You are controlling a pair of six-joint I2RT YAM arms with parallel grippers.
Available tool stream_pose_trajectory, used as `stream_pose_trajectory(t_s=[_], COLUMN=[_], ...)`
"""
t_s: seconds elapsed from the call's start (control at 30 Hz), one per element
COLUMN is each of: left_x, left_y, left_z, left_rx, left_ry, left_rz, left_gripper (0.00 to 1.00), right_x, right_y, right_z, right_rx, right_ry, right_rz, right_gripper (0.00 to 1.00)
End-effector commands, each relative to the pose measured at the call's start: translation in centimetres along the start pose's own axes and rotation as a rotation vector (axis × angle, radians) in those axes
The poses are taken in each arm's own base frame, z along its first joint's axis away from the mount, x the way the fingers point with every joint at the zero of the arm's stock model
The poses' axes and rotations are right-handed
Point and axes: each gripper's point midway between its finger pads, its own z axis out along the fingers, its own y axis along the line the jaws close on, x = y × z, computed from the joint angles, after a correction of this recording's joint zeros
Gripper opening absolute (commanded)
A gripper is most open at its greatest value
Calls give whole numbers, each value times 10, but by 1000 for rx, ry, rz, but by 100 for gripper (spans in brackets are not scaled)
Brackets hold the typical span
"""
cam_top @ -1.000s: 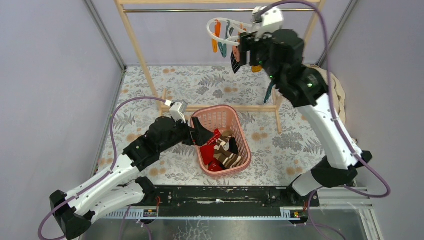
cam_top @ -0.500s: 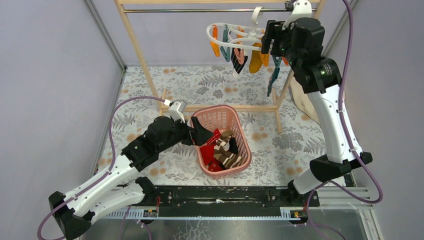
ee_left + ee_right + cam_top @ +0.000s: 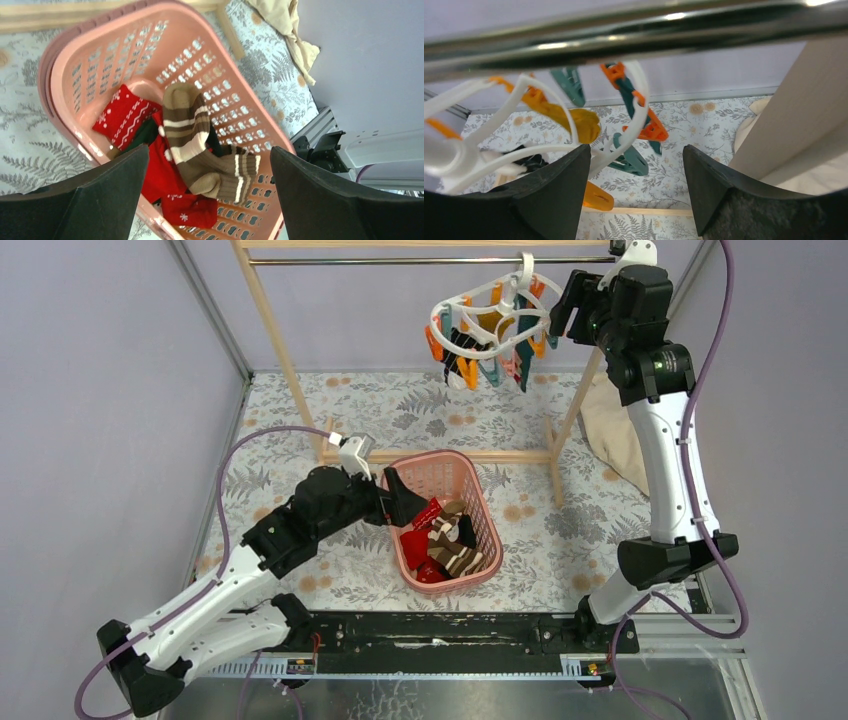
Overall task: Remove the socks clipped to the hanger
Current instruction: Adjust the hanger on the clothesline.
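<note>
The white hanger [image 3: 497,302] hangs by its hook from the metal bar [image 3: 400,259], tilted, with orange and teal clips. A black sock [image 3: 460,346], a dark teal sock [image 3: 523,366] and a mustard sock [image 3: 585,125] are clipped to it. My right gripper [image 3: 561,306] is open just right of the hanger, level with its ring [image 3: 636,102], holding nothing. My left gripper [image 3: 396,502] is open and empty over the left rim of the pink basket [image 3: 437,461]. Red socks [image 3: 125,113] and brown-and-white striped socks [image 3: 192,136] lie in the basket.
The tall wooden rack's posts [image 3: 275,340] and foot rail [image 3: 500,454] frame the hanger. A beige cloth [image 3: 610,432] lies on the floor by the right post [image 3: 806,112]. Purple walls close in on the left, back and right.
My right gripper sank a little and drew back to the right, away from the hanger. The hanger shifted right along the bar and now tilts. The left arm barely moved.
</note>
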Motion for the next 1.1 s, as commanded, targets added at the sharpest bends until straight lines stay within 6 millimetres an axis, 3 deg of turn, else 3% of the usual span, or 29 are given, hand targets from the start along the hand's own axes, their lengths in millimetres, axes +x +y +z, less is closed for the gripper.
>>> stream_pose_trajectory(t_s=[0.0, 0.1, 0.3, 0.43, 0.63, 0.83, 1.07], left_x=[-50, -86, -152, -188, -239, -259, -256], left_y=[-22, -26, -32, -39, -47, -79, -113], left_z=[-4, -1, 16, 24, 28, 60, 68], left_rx=[4, -56, -126, -112, -71, 120, 315], left_ry=[-114, -182, -308, -360, -460, -451, -455], left_rz=[90, 151, 219, 221, 200, 162, 116], left_gripper=[99, 99, 99, 99, 99, 99, 99], right_x=[-18, -29, -50, -43, -23, -5, -1], right_y=[-4, 0, 13, 29, 37, 63, 70], right_z=[2, -11, -68, -96, -129, -150, -181], right_rx=[-8, -32, -121, -221, -302, -465, -528], right_ry=[-43, -79, -135, -95, -76, -7, -13], right_rz=[40, 52, 55, 49, 58, 87, 116], right_gripper=[74, 76, 76, 76, 75, 73, 73])
